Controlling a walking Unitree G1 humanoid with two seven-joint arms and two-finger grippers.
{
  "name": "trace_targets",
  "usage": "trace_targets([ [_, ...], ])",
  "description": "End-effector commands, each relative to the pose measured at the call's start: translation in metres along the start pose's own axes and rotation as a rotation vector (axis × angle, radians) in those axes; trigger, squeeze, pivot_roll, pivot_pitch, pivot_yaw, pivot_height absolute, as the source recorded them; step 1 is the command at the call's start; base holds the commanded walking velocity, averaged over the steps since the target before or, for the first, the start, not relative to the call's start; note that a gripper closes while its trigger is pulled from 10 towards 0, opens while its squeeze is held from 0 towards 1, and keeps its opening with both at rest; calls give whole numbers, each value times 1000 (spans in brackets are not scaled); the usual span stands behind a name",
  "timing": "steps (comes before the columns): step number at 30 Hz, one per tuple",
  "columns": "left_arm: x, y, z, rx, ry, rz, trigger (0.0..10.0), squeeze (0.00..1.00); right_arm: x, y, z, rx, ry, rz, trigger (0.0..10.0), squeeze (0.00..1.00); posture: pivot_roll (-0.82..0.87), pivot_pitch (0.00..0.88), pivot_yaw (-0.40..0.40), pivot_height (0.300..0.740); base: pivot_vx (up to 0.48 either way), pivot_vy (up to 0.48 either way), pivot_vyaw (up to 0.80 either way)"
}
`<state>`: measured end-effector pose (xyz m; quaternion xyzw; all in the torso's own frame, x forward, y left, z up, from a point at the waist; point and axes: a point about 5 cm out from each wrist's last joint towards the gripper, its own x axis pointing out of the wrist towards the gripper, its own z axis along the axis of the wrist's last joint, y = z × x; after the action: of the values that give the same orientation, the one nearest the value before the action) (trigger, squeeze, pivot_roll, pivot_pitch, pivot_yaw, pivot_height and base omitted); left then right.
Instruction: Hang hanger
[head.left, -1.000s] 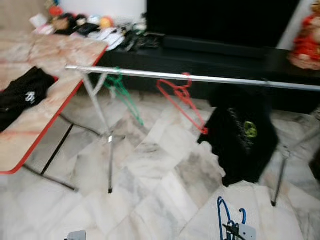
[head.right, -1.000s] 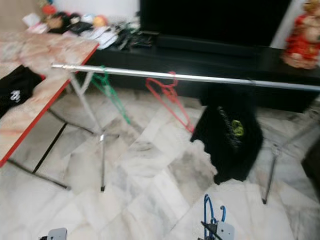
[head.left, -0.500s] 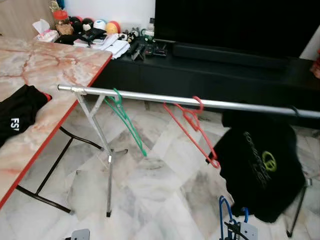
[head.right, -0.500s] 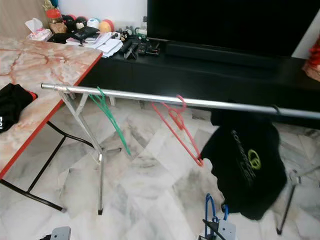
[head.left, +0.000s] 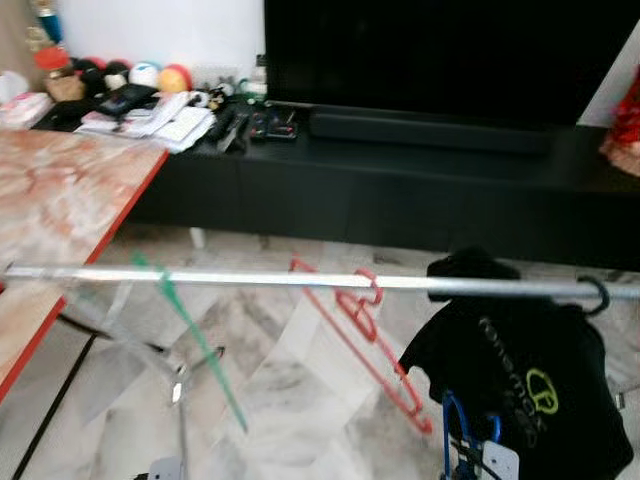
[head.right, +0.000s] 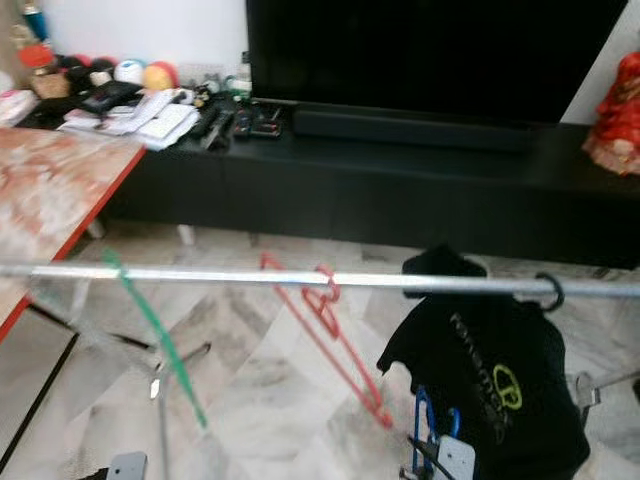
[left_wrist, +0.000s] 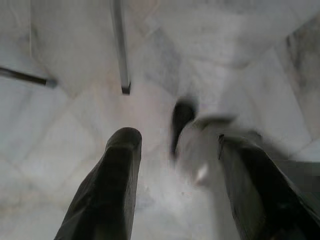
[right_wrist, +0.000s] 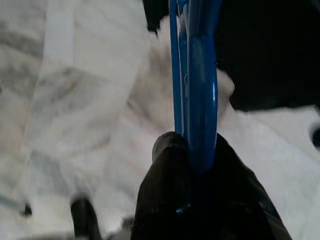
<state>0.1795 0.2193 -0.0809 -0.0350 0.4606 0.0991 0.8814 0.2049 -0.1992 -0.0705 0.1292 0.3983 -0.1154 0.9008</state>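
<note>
- Nearest, low on the right, the right hand (right_wrist: 192, 165) is clamped on the blue hanger (head.left: 458, 430), hook up, ready for lifting.
- Left hand (left_wrist: 172, 150) hangs spread and empty over the floor.
- Farther off, the rail (head.left: 250, 279) carries green hanger (head.left: 195, 340), red hanger (head.left: 365, 335) and black shirt (head.left: 530, 390); room remains between the green and red ones.

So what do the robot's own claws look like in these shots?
Each claw has two long black fingers with rounded tips; on the left claw they look smooth and matte, on the right claw faintly ribbed. In the head views, small pale grey blocks at the bottom edge mark the wrists, with thin black cable by the right.
</note>
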Motion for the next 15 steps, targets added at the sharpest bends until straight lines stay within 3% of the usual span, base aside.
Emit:
trace_targets([
  [1, -3, 8, -15, 1, 52, 21, 10000, 0, -3, 0, -13, 16, 32, -7, 10000, 0, 32, 125, -47, 740, 0, 0, 0],
  [10, -3, 6, -15, 0, 55, 16, 10000, 0, -2, -13, 0, 49, -21, -106, 10000, 0, 26, 111, -50, 740, 0, 0, 0],
  [15, -3, 5, -17, -2, 57, 18, 10000, 0, -3, -16, 5, -22, -74, -98, 10000, 0, 19, 106, -59, 740, 0, 0, 0],
])
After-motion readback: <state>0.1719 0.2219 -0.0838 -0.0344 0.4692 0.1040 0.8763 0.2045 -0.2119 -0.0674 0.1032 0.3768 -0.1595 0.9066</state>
